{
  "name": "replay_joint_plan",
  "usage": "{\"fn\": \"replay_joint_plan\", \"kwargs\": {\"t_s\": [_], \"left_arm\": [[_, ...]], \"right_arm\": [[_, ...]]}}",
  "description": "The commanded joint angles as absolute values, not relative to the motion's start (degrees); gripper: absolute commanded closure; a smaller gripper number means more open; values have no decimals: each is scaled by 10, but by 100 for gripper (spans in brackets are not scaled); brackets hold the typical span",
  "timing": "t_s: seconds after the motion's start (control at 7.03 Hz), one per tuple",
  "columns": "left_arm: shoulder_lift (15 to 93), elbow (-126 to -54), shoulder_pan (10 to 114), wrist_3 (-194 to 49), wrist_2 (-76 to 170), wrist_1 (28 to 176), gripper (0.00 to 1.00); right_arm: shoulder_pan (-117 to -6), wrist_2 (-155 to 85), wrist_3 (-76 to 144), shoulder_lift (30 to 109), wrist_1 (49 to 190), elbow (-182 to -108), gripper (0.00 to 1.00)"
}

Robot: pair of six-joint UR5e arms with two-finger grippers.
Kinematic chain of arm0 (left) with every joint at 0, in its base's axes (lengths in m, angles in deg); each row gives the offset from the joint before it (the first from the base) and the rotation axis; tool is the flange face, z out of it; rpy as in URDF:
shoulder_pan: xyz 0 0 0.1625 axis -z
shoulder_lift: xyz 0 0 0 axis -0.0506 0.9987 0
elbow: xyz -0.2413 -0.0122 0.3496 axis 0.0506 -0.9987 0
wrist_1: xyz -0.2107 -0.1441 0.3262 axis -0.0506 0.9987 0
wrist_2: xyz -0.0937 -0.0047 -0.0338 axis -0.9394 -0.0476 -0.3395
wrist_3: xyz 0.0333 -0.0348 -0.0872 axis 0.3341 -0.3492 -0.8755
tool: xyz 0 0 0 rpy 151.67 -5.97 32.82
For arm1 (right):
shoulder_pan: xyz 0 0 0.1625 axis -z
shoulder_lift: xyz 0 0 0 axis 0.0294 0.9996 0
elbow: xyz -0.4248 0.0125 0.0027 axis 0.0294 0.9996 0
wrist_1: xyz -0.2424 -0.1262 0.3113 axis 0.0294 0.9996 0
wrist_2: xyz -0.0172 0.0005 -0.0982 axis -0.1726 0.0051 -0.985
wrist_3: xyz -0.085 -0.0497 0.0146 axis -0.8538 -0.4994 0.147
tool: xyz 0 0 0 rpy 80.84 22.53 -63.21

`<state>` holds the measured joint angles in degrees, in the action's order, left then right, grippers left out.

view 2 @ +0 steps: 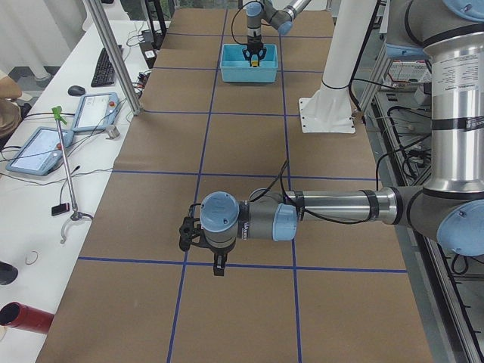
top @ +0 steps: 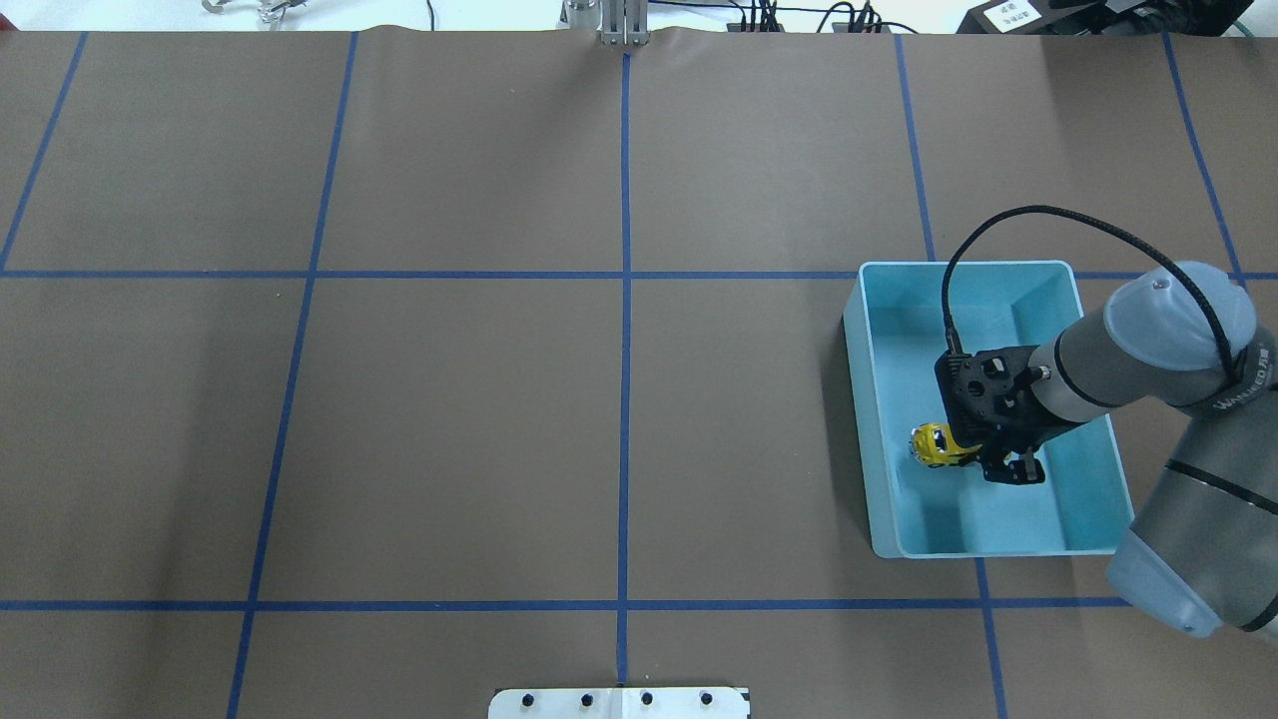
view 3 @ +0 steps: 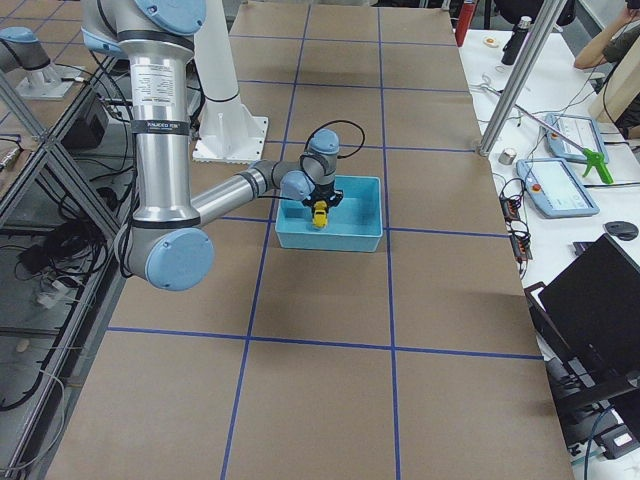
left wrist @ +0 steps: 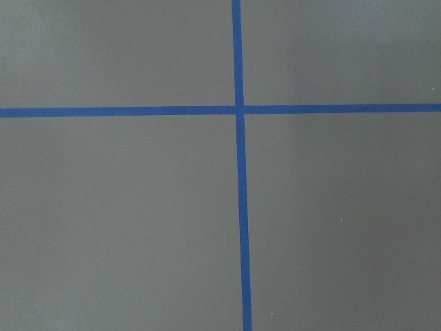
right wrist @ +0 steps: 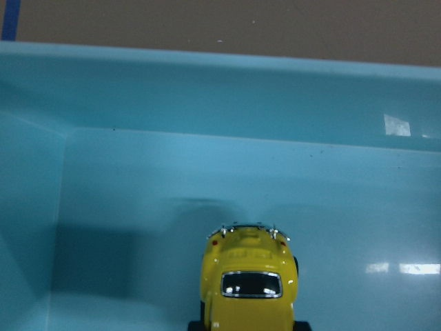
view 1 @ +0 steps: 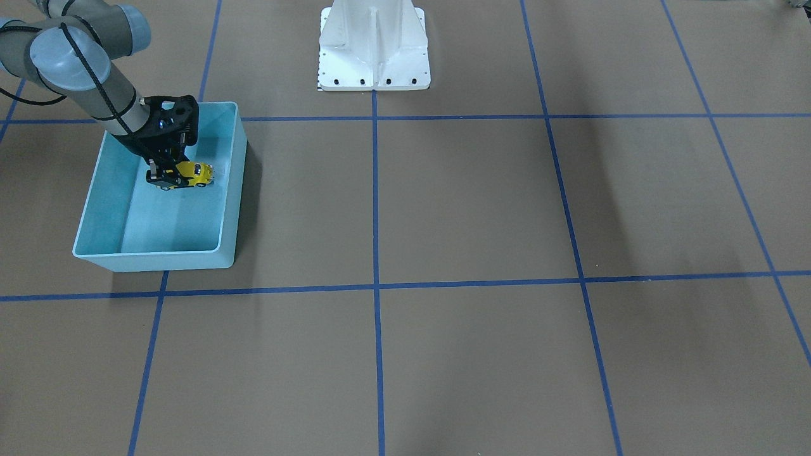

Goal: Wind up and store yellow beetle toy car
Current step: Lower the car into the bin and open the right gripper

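Observation:
The yellow beetle toy car (view 1: 197, 174) (top: 934, 444) (right wrist: 251, 283) hangs inside the blue bin (view 1: 152, 253) (top: 998, 267), near its middle and slightly above the floor. My right gripper (view 1: 166, 178) (top: 983, 459) reaches down into the bin and is opening around one end of the car; its fingers are out of frame in the right wrist view. My left gripper (view 2: 198, 243) hovers low over the bare table far from the bin, and I cannot tell whether it is open or shut. The left wrist view holds only brown paper and crossing blue tape.
The white robot base (view 1: 374, 50) stands at the table's robot-side edge. Blue tape lines (top: 626, 300) divide the brown table cover into squares. A side bench with tablets (view 2: 45, 147) and a metal post (view 2: 113, 57) runs along the far side.

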<state>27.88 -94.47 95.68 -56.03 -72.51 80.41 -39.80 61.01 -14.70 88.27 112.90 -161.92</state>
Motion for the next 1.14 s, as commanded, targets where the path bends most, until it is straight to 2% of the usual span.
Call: {"fn": "replay_joint_plan", "kwargs": {"t_s": [0.0,0.28,0.57,1.0], "left_arm": [[279,-946,956,-560,-726,804,0],[279,-945,956,-560,-726,804,0],[279,-945,956,-560,-726,804,0],[281,-945,956,-560,-726,804,0]], "right_arm": [[-398,616,-144,883,1125,-1633,0],[-437,629,-123,887,1132,-1687,0],[-588,702,15,904,1207,-1748,0],[-782,781,202,870,1381,-1728,0]]}}
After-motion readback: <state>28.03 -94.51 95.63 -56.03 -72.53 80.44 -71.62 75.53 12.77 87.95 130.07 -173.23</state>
